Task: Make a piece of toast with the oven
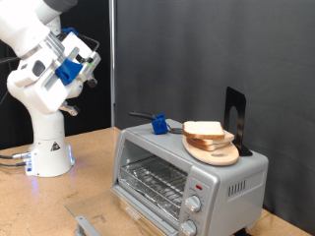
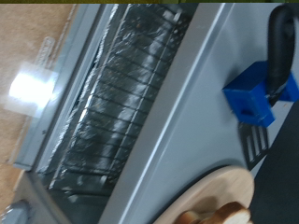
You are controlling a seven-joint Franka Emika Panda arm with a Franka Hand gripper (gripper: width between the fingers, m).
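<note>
Far below hand [image 1: 87, 61] (raised): toaster oven

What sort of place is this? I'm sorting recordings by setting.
Probably a robot lab's mock kitchen bench, not a home kitchen: a toaster oven stands on a wooden table beside the arm's bolted base, before a black curtain. The gripper hangs high, holding nothing.
</note>
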